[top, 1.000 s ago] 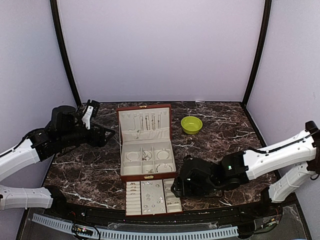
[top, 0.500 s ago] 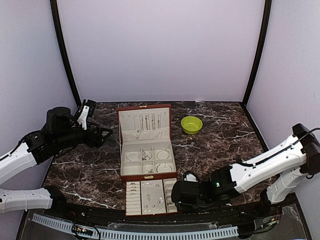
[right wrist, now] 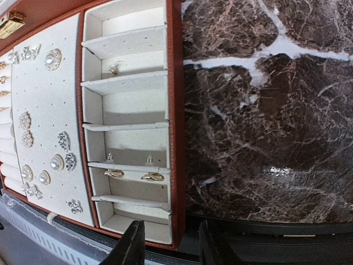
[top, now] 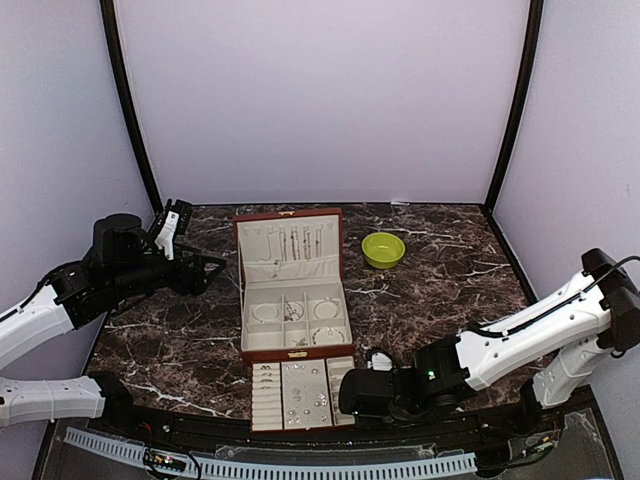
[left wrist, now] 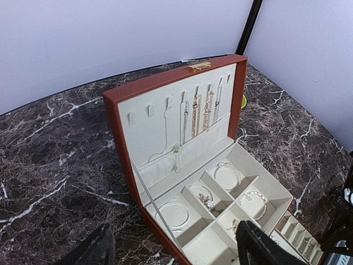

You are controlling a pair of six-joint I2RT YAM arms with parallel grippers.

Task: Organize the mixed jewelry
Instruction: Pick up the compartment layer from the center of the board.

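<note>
The right end effector sits low over the near right corner of the cream-lined tray. Its two fingers are parted and hold nothing, and the tray's reddish-brown rim runs between them in the wrist view. The left end effector hangs well off to the left of the open box, above the marble tabletop, facing the box with its fingers spread wide and empty. The mixed jewelry is spread across both containers. On the tray, pearl studs and sparkly pale earrings sit on the flat cream pad, while the narrow compartments along its right side hold a small stud near the top and two gold pieces lower down. In the box, thin chains hang down the inside of the upright lid, and bracelets and small silvery bits lie in the cream compartments of its base. The tray lies just in front of the box. A green bowl stands apart, behind and to the right of the box.
</note>
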